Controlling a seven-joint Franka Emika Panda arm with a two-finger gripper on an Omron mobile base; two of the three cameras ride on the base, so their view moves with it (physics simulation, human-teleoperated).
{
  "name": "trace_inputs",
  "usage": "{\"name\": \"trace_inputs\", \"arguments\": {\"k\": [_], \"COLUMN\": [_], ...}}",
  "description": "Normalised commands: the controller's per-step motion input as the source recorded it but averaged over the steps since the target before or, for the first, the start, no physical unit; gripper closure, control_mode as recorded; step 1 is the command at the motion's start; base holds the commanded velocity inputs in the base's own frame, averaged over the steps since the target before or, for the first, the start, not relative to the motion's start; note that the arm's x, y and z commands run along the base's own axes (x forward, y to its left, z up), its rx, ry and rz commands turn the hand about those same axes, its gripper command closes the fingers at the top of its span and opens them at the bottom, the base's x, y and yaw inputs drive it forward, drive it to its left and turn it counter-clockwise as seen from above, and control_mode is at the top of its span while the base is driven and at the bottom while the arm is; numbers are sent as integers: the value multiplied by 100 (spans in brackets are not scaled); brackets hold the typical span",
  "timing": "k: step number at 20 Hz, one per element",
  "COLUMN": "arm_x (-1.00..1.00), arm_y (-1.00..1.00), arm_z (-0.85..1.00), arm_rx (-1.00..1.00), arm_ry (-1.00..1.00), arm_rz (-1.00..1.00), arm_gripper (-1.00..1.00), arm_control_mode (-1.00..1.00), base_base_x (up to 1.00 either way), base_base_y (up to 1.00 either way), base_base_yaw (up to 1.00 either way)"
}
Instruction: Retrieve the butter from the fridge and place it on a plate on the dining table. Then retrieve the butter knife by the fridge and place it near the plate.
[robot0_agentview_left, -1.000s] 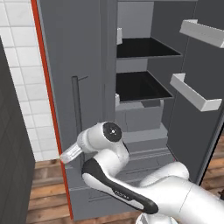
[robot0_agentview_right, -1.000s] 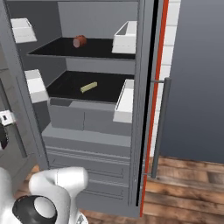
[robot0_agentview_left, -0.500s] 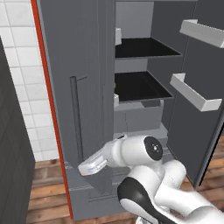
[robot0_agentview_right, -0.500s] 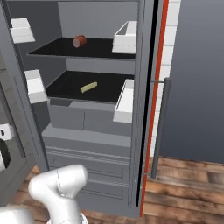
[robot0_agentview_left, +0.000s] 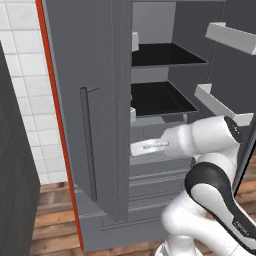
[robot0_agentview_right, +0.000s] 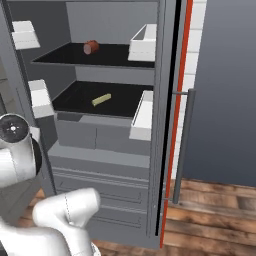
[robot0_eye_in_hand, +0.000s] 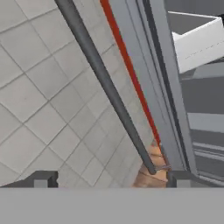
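Grey steel makes up the tall fridge (robot0_agentview_right: 100, 150), which stands with both upper doors swung open, a red strip running down its side edge. No brand name, label or other writing can be read anywhere on it.

From the right base camera, the butter (robot0_agentview_right: 101, 99) shows as a small pale yellow stick lying flat on the lower black shelf (robot0_agentview_right: 80, 102), near the shelf's middle and clear of the walls. On the upper black shelf (robot0_agentview_right: 65, 55) sits a small reddish-brown round item (robot0_agentview_right: 90, 47), towards the back. White door bins (robot0_agentview_right: 143, 116) hang on the inner faces of the open doors, on both sides of the shelves. Below the shelves are grey drawer fronts, and a wooden floor (robot0_agentview_right: 210, 210) runs beneath.

From the left base camera, the left door (robot0_agentview_left: 90, 115) is seen from outside, carrying a long vertical bar handle (robot0_agentview_left: 88, 142). White wall tiles (robot0_agentview_left: 22, 100) lie to its left. The white arm (robot0_agentview_left: 210, 165) bends across in front of the drawers.

From the hand camera, the gripper (robot0_eye_in_hand: 111, 179) has its two dark finger tips (robot0_eye_in_hand: 41, 179) standing wide apart with nothing between them. A dark bar handle (robot0_eye_in_hand: 105, 83) runs diagonally past them, with tiled wall behind it and the fridge's red edge beside it.
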Motion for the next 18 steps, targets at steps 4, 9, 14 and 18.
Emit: {"name": "trace_inputs", "arguments": {"k": [4,9,14,18], "arm_x": [9,-4,87,100], "arm_y": [-100,-96,-10,0], "arm_z": [13,-15,-64,-49], "arm_rx": [44,40,22,24], "arm_ry": [17,4,9,16], "arm_rz": [-13,-8,-21,-20], "arm_gripper": [-100,-100,-100,-100], "arm_control_mode": [-100,-100,-100,-100], "base_base_x": [0,0,0,0], "base_base_y": [0,0,0,0], "base_base_yaw": [0,0,0,0]}}
